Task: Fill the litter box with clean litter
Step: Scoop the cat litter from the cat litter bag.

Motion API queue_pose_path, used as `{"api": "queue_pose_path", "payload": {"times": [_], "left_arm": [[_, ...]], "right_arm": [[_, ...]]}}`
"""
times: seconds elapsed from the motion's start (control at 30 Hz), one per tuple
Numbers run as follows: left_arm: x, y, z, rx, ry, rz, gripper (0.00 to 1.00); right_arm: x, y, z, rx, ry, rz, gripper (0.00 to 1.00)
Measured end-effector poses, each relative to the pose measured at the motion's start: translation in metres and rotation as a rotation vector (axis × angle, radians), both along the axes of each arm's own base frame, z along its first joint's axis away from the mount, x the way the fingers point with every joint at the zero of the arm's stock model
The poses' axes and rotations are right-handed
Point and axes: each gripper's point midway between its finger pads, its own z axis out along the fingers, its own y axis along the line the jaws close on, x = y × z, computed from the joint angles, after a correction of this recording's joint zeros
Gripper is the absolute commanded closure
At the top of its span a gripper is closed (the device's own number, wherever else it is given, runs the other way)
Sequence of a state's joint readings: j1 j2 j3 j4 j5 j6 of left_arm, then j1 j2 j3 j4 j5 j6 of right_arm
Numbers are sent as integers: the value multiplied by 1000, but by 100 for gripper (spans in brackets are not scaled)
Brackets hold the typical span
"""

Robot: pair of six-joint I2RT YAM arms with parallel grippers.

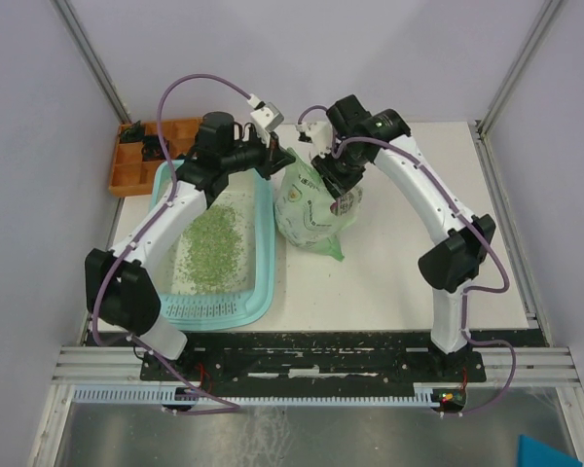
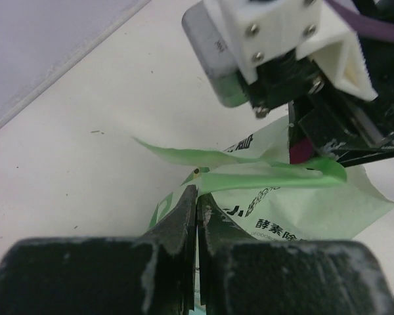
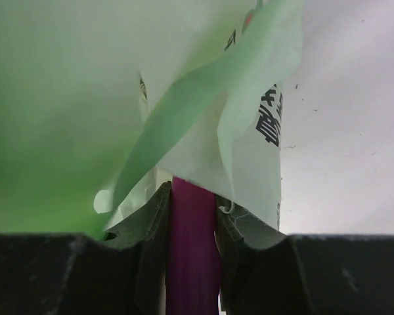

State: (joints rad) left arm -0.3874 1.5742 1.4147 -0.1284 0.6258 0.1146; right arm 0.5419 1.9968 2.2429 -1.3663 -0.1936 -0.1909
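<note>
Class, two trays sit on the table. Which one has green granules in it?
The large light-teal litter box, with clean litter scattered inside; the smaller orange tray is divided into compartments.

Glossy plastic litter box [image 1: 214, 311] and scoop [image 3: 194, 249], granular clean litter [image 1: 214, 238], crinkly bag [image 1: 311, 209].

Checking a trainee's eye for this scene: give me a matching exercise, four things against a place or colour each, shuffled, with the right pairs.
1. litter box
2. clean litter
3. orange tray
4. magenta scoop

A. clamped between the fingers of the right gripper
B. light teal, on the left side of the table
C. at the table's far left corner
D. scattered inside the litter box

Pairs: 1-B, 2-D, 3-C, 4-A
</note>
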Motion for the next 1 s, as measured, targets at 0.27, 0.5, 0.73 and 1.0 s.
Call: {"api": "queue_pose_path", "payload": {"times": [0.27, 0.5, 0.73, 1.0], "left_arm": [[-1, -5, 0, -3, -4, -9, 97], [4, -9, -1, -7, -10, -14, 97], [6, -10, -2, -9, -10, -14, 97], [12, -12, -2, -15, -1, 0, 97]], "right_arm": [[2, 7, -28, 10, -3, 5, 98], [-2, 8, -39, 49, -31, -6, 98], [-2, 9, -53, 93, -26, -37, 98], [5, 17, -59, 134, -19, -59, 98]]}}
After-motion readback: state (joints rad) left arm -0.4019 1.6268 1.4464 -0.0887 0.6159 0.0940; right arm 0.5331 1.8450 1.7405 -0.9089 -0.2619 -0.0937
